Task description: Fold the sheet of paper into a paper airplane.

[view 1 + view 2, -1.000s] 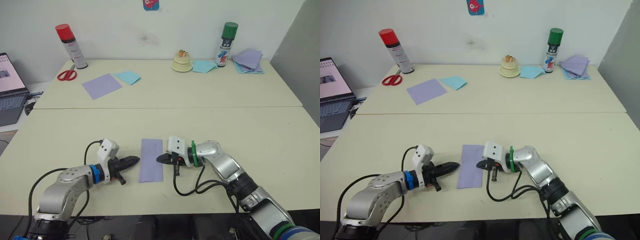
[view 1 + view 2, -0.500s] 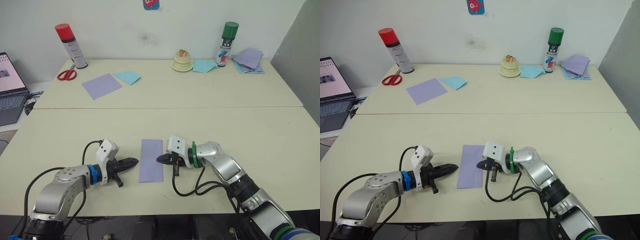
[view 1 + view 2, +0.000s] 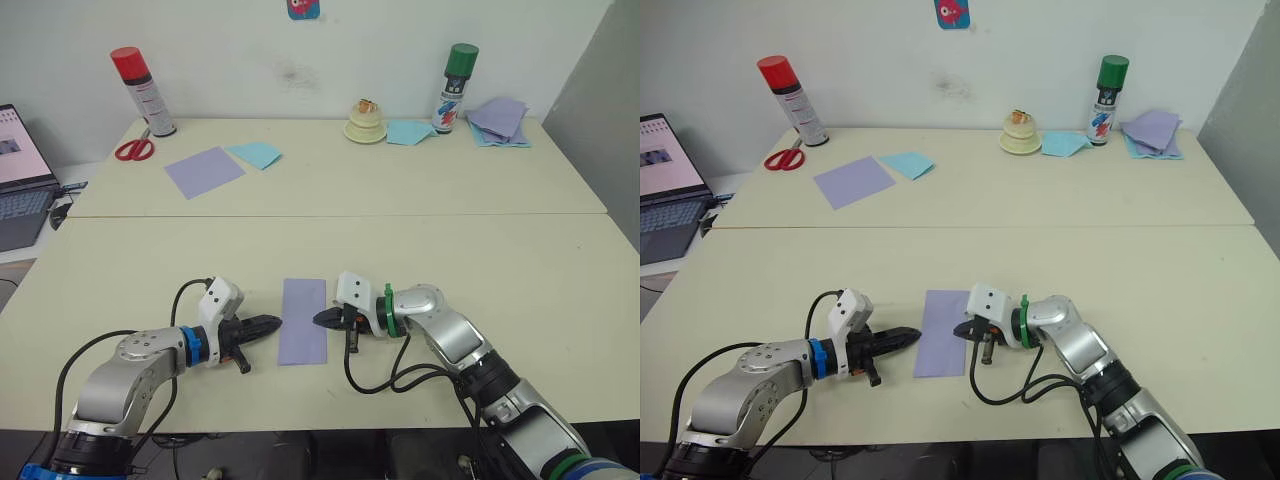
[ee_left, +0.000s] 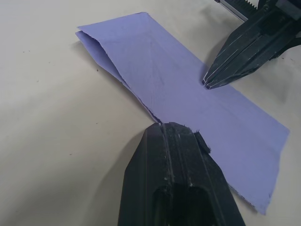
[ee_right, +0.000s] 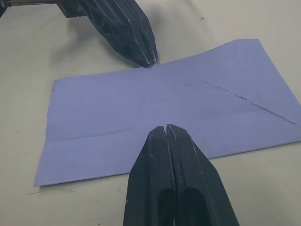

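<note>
Sheet of paper [image 3: 303,320], its double-layered edge [image 4: 101,52] between two clenched, empty fingers sets.

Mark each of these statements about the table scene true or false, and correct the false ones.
1. The sheet of paper lies folded into a long strip between the two claws. True.
2. The left claw is wide open. False: its fingers are shut, with the tip at the paper's edge.
3. The right claw is shut, its tip resting on the paper. True.
4. The red scissors lie beside the green-capped can. False: they lie next to the red-capped spray can; the green-capped can stands at the far right.
5. A finished paper airplane sits on the near table. False: the paper is only a flat folded strip.
</note>
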